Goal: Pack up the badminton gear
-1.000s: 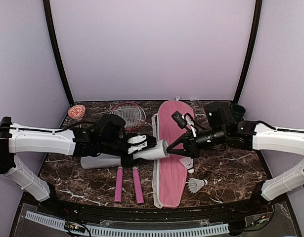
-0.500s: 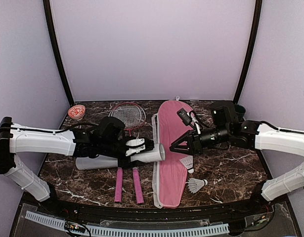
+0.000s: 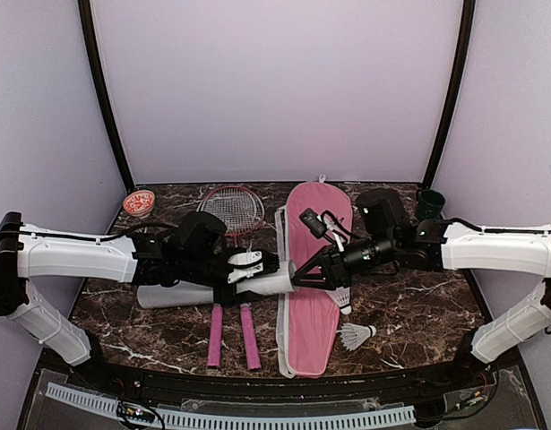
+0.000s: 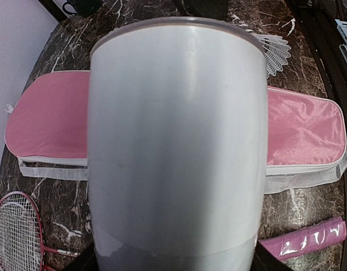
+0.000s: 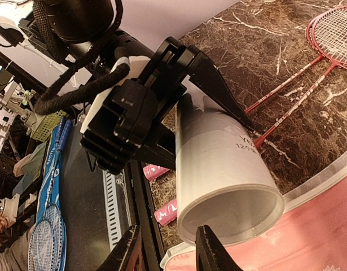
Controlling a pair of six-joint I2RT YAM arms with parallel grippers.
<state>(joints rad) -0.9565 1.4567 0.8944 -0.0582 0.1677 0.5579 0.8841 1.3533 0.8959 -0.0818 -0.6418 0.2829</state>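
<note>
- Left claw (image 3: 257, 267) grips a smooth white cardboard tube (image 5: 218, 164), cylindrical and round-mouthed.
- Right claw (image 5: 168, 249) released, prongs spread just before that mouth.
- Below both: glossy veined marble table (image 3: 418, 313); lilac walls (image 3: 275, 90).

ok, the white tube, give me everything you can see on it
The white tube is long and smooth, cardboard by its look, with small dark print near its open mouth and no contents visible inside. It lies roughly level across the rackets' shafts, with the mouth toward the pink cover. The left gripper clamps it near the mouth. The right gripper is open at the rim; contact is unclear.
</note>
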